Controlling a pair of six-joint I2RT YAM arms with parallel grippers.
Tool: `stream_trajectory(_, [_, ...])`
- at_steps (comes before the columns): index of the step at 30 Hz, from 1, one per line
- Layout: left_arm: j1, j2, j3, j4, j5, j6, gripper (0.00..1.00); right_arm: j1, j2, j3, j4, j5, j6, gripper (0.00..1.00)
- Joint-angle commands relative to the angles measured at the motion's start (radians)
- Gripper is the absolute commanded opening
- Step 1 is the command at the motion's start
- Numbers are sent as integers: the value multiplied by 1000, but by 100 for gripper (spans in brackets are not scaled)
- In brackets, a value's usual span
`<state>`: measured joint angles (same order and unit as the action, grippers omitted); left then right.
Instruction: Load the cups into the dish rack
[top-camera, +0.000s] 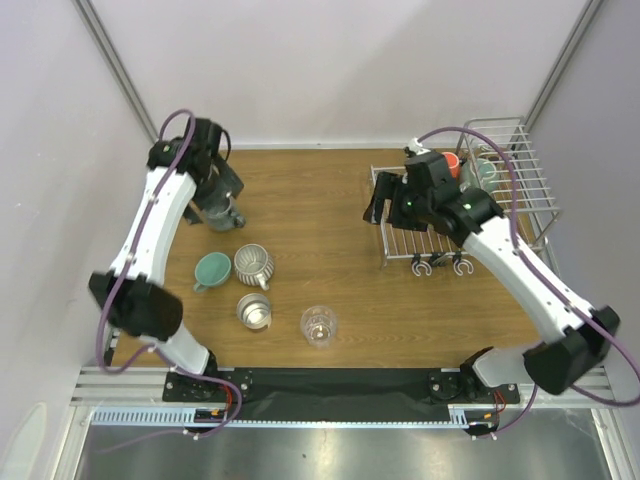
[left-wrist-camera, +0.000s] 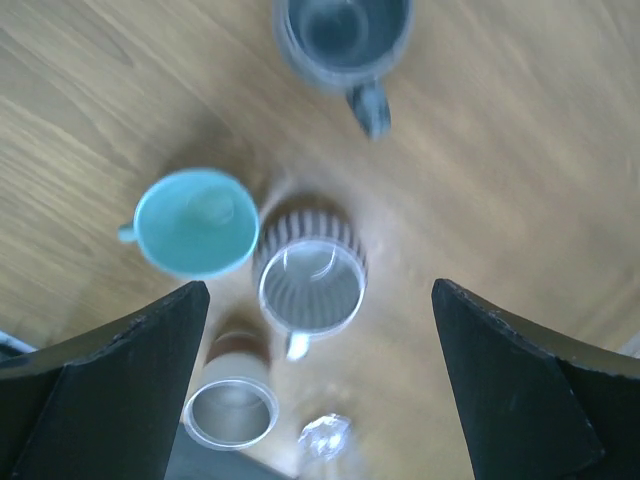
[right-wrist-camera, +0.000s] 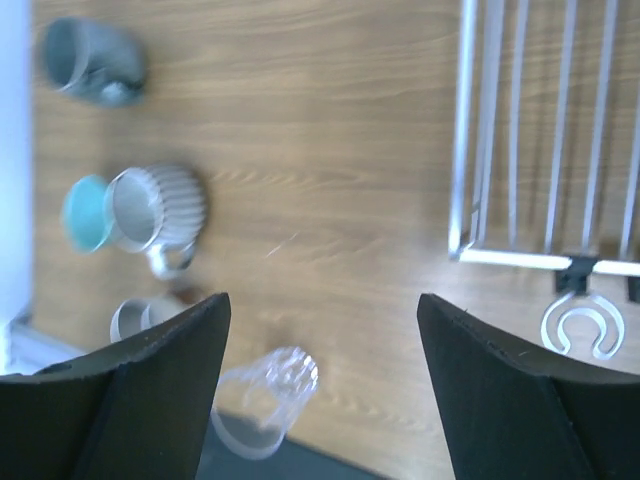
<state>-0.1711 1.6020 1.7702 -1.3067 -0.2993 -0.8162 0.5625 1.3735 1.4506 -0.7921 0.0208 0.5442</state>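
Two cups (top-camera: 482, 172) sit in the rack (top-camera: 535, 185), five more wait on the worktop (top-camera: 320, 210); left fingers (left-wrist-camera: 120, 390) and right fingers (right-wrist-camera: 130, 390) spread wide, empty.

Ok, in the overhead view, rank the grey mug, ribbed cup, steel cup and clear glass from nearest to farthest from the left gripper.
From the left gripper:
1. Grey mug, right beside it, far left.
2. Ribbed cup, middle left.
3. Steel cup, closer to the front.
4. Clear glass, front centre.
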Motion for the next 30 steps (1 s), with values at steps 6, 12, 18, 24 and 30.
stream_trajectory(6, [94, 275, 248, -146, -184, -170, 99, -6, -111, -15, -122, -87, -73, 81])
stream_trajectory(12, [123, 292, 180, -5, -206, -224, 99, -19, -126, -9, -147, -79, -82, 82])
stream_trajectory(18, [150, 295, 74, 107, -156, -265, 99, -70, -123, -15, -174, -65, -76, 82])
stream_trajectory(24, [168, 369, 57, 144, -121, -284, 96, -125, -159, -64, -164, -70, -75, 82])
stream_trajectory(30, [202, 435, 42, 162, -101, -296, 91, -157, -169, -88, -165, -70, -69, 82])
